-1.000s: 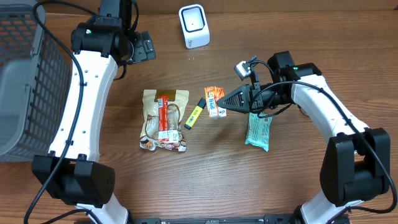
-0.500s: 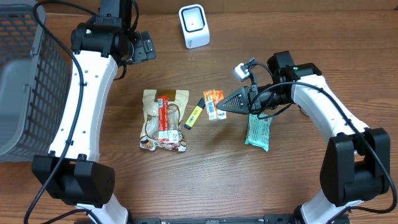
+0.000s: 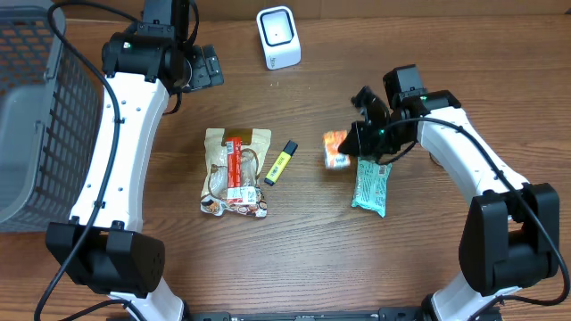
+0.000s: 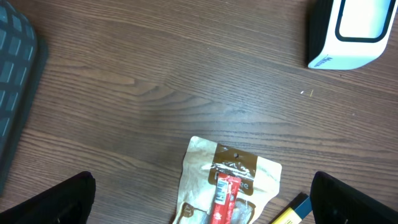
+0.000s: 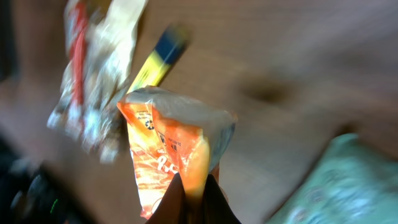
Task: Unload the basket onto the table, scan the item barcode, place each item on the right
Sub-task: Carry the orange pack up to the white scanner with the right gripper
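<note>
Tool on the right [image 3: 351, 146] pinches a crinkly orange packet [image 3: 335, 152]; best face its barcode at the far white boxy scanner [image 3: 278, 37].

**Robot test station laid out as a shop checkout**

A wood-grain bench [image 3: 428, 53] carries retail fittings: a white barcode scanner [image 3: 278, 37] stands near the far edge, and a grey mesh basket [image 3: 36, 107] sits at the left side. Retail goods are present: a beige packet [image 3: 235, 171], a teal packet [image 3: 370, 187], an orange packet [image 3: 335, 150] and a yellow marker [image 3: 280, 162]. Two white-and-black robot arms with exposed cables, the left arm [image 3: 125, 134] and the right arm [image 3: 473, 169], have their bases at the near edge. They indicate a lab rig, not a working shop.
</note>
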